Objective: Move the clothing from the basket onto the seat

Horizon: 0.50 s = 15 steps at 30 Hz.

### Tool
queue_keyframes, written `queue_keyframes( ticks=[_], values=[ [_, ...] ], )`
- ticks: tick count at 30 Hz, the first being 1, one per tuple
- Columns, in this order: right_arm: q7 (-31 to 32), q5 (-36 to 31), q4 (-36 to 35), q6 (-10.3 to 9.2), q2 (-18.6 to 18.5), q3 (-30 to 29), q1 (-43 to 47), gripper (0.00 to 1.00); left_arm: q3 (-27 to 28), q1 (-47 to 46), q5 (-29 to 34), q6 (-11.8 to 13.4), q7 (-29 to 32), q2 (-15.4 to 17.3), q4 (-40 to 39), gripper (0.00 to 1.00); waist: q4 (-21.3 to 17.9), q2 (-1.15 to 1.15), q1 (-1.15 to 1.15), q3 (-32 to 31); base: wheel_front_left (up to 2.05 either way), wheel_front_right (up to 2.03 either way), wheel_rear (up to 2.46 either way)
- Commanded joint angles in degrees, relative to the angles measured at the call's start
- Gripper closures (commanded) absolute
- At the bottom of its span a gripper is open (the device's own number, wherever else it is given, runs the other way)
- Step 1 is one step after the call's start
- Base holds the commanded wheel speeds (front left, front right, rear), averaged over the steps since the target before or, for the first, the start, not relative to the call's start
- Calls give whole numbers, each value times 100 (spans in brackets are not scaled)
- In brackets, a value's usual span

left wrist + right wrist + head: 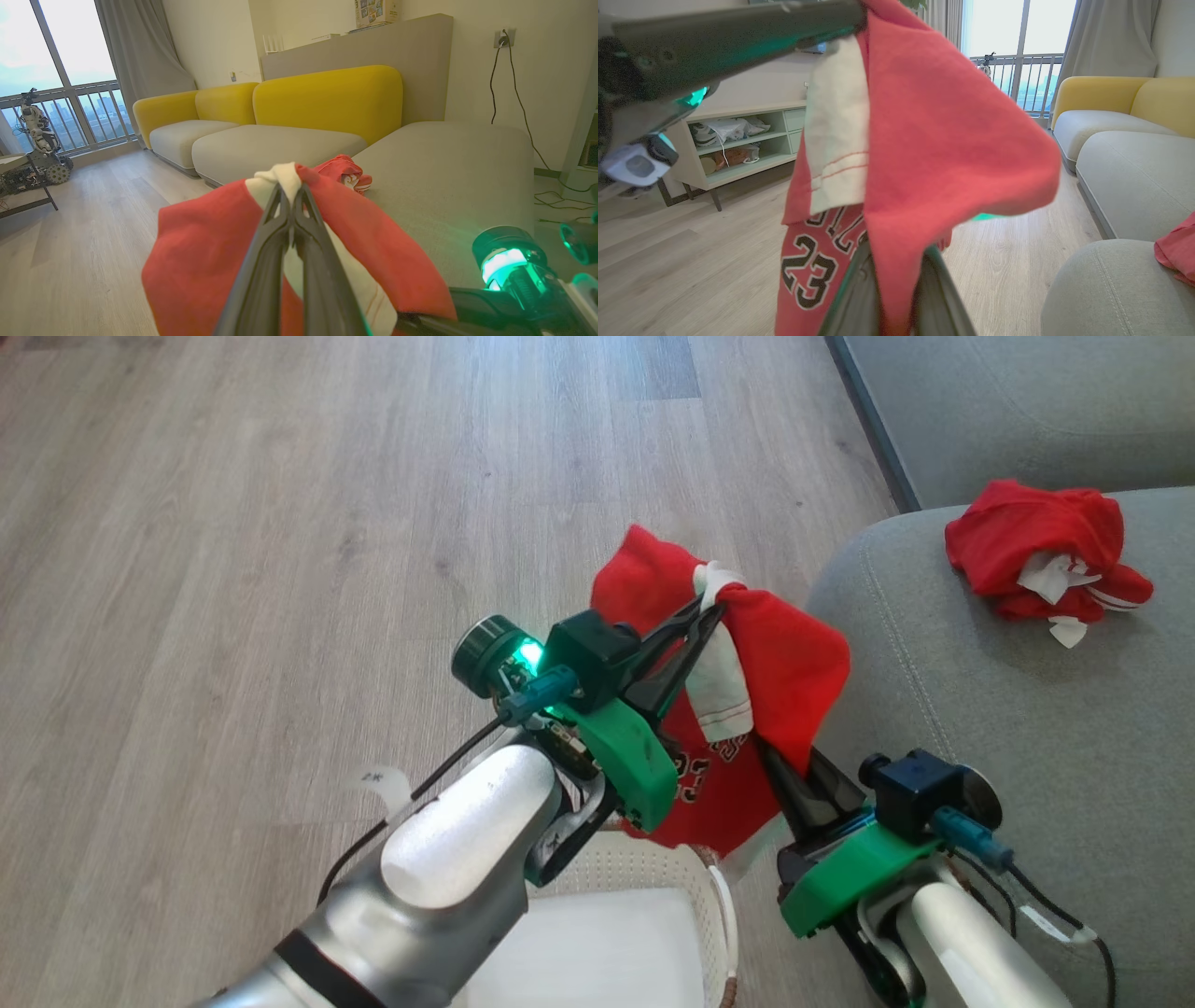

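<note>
**Above the basket: getting the jersey across to the seat**

Above the basket (721, 896), the left gripper (711, 609) is pinched tight on the white trim of a red jersey (789, 658). The jersey hangs from the fingertips, its number 23 facing the right wrist camera. Its lower hem dangles near the basket's rim, clear of the white liner (597, 943) inside. The right gripper (794, 775) pokes up into the draped fabric from below. Its tips are buried in cloth, so I cannot tell whether it grips the fold or merely props it. A second red garment (1036, 560) lies crumpled on the seat (952, 737), well apart from the one in the air.

The step in hand looks like a handover from the left gripper to the right. To do it well, make sure the right grip is firm, let the left pinch go and then swing rightward with the jersey high enough that the hanging hem clears the seat's rounded edge instead of dragging on it. Thin fabric will sway and may snag on the left fingers, so that arm should either travel together with the right or ease clear first. Release only once most of the cloth rests well in from the edge, or its weight may pull it down onto the floor (280, 523).
</note>
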Motion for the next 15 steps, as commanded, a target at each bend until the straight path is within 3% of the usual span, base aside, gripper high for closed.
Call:
queue_keyframes(
  ticks=[1,8,9,11,13,15],
  values=[
    [-38,29,-171,-2,-16,65,-307,100,179,-266,-58,53,-39,74,-167,100,3,0,0,9,0,0,0],
    [-38,-89,-227,-2,19,-157,-381,100,250,-122,-140,136,-132,140,-84,100,-54,0,0,52,0,0,0],
    [-38,-120,-243,-2,22,-210,-376,100,264,-93,-149,154,-158,146,-76,69,-73,0,0,59,0,0,0],
    [-38,-170,-278,-2,16,-314,-372,100,285,-42,-160,178,-202,165,-35,53,-115,0,0,77,0,0,0],
    [-38,-226,-321,-2,6,-430,-375,100,307,11,-166,205,-246,178,3,0,-174,0,0,99,0,0,0],
    [-38,-280,-385,-2,-2,-558,-379,100,338,66,-180,234,-286,185,49,0,-242,0,0,124,0,0,0]
  ],
)
